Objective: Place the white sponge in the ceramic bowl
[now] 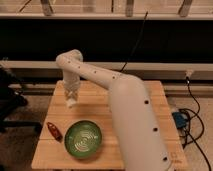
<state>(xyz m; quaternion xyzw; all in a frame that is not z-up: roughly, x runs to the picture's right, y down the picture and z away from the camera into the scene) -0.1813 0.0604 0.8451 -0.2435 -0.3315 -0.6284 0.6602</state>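
Note:
The white sponge (71, 104) is a small pale block held above the far left part of the wooden table (50, 155). My gripper (71, 98) hangs straight down from the white arm's wrist, and its tip is shut on the sponge. The ceramic bowl (83, 138), green with pale swirl lines, stands on the front of the table. It is below and slightly right of the gripper, with a gap of bare wood between them, and nothing lies in it.
A small red object (53, 131) lies left of the bowl near the table's left edge. My thick white arm (132, 115) covers the table's right half. A dark chair (10, 102) stands to the left. Cables and a blue box (180, 120) lie on the floor to the right.

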